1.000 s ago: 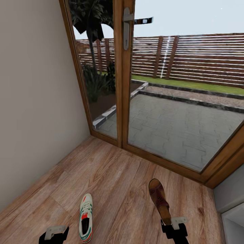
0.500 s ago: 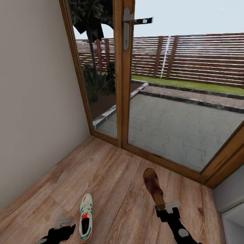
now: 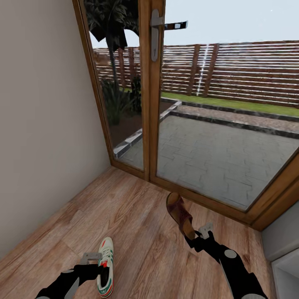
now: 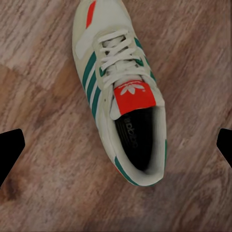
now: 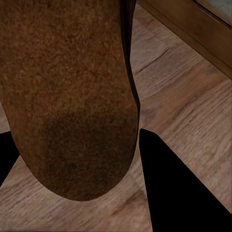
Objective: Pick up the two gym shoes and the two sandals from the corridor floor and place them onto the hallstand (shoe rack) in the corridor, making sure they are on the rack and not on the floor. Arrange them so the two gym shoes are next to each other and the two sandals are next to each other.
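One gym shoe (image 3: 105,269), white with teal stripes and a red tongue patch, lies on the wood corridor floor (image 3: 137,232). My left gripper (image 3: 94,265) hovers at its heel side. In the left wrist view the gym shoe (image 4: 121,92) lies between the open gripper's (image 4: 116,145) black fingertips (image 4: 9,150), which are far apart and not touching it. My right gripper (image 3: 198,236) is shut on the heel of a dark-brown sandal (image 3: 178,212), held tilted above the floor. The right wrist view shows the sandal's tan footbed (image 5: 72,96) between the black fingers (image 5: 179,193).
A glazed wooden door (image 3: 151,83) with a metal handle closes the corridor ahead. A plain wall (image 3: 41,124) runs along the left. The corner of a white unit (image 3: 286,270) shows at the lower right edge.
The right gripper has lifted the sandal off the floor and carried it forward and left. The left arm has reached forward, bringing its gripper up beside the gym shoe.
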Available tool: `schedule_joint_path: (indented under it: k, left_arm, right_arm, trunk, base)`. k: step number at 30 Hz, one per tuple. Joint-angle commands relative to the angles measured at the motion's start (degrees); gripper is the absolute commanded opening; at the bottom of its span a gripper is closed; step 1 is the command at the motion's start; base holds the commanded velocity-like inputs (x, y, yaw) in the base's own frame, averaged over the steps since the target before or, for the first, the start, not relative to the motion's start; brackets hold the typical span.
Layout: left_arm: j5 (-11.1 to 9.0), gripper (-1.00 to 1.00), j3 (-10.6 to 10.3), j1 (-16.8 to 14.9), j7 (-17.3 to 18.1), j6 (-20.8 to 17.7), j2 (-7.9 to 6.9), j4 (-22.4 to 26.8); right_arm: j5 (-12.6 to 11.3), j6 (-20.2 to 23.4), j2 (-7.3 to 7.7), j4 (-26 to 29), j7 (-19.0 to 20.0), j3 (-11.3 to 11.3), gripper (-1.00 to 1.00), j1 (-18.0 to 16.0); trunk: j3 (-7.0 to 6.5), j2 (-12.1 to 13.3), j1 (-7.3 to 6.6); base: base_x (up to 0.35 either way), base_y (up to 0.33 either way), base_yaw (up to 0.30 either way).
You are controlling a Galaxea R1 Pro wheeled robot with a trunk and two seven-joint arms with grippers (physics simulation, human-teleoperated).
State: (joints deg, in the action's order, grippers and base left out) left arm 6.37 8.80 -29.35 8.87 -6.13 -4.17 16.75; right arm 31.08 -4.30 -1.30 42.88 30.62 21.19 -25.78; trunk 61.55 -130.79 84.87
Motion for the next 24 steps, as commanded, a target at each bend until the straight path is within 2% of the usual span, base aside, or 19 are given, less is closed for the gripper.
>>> schedule_joint_path:
  k: [1, 8, 15, 24]
  left_arm:
    - [0.65, 1.00, 0.50, 0.00, 0.41, -0.30, 0.05, 0.13]
    - [0.90, 1.00, 0.49, -0.08, 0.45, -0.22, 0.40, 0.19]
    - [0.92, 1.00, 0.36, -0.36, 0.57, -0.40, 1.44, 0.24]
    - [0.93, 1.00, 0.43, -1.11, 0.74, 0.06, 2.38, 2.99]
  right_arm:
    - [0.46, -0.19, -0.07, 0.13, 0.56, 0.43, -1.00, -0.06]
    - [0.71, 0.15, 0.18, 1.77, 0.99, 0.64, -1.00, -0.06]
    - [0.66, 0.11, 0.70, 2.38, 1.02, 0.77, -1.00, -0.06]
    - [0.72, 0.31, 0.74, 3.90, 1.02, 0.70, -1.00, -0.06]
  trunk:
    - [0.05, -0.02, -0.01]
    - [0.05, -0.02, -0.01]
    - [0.05, -0.02, -0.01]
    - [1.66, -3.63, 1.97]
  base:
    - [0.000, 0.000, 0.000]
    - [0.000, 0.000, 0.000]
    - [0.000, 0.000, 0.000]
    - [0.000, 0.000, 0.000]
